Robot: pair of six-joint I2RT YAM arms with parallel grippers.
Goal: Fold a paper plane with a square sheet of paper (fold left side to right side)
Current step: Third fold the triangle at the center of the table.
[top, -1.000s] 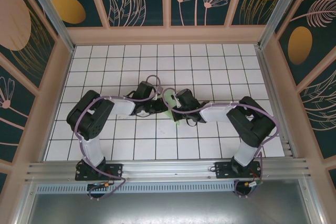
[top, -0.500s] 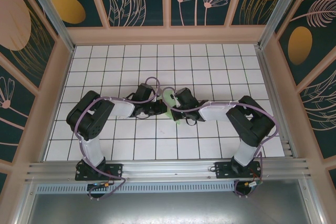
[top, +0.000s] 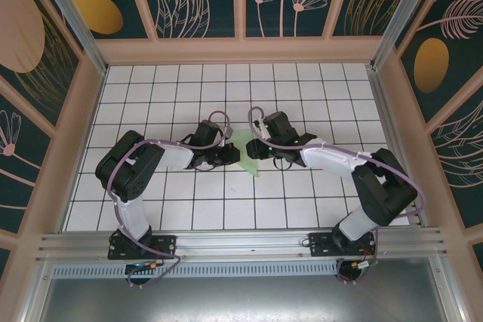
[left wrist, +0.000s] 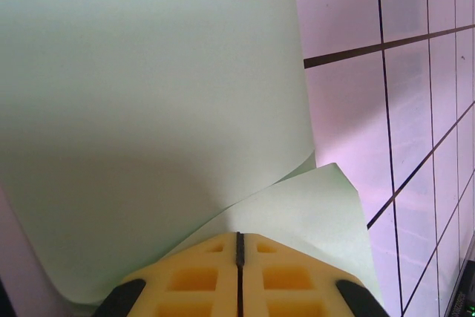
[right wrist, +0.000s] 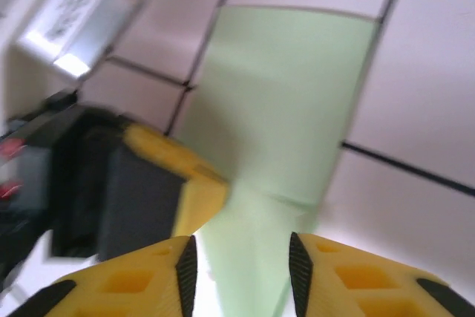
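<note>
The left claw (left wrist: 238, 239) is pressed together and pinches the pale green paper (right wrist: 289, 102) at one edge; two layers of the sheet meet at that pinch. The right claw (right wrist: 241, 246) stands just beside the left claw, its fingers spread, with the narrow folded strip lying below them, untouched by either pad as far as can be judged. The paper extends away from the left claw over the white tiled counter (top: 302, 103). Risk: the sheet appears secured by the left claw alone, so the curved upper layer may spring open and lose the crease. Risk: if the right claw closes off the intended fold line, the left-to-right fold sets crooked and the edges fail to match. Risk: the two claws work close together, and any sideways correction may bring them into contact or drag and tear the thin sheet. Limits of observation: the right wrist view is blurred; the overhead view shows much of the paper between the claws, its upper part as well as the pointed lower corner; the number of folds, and whether the sheet rests flat or is lifted, cannot be determined.
</note>
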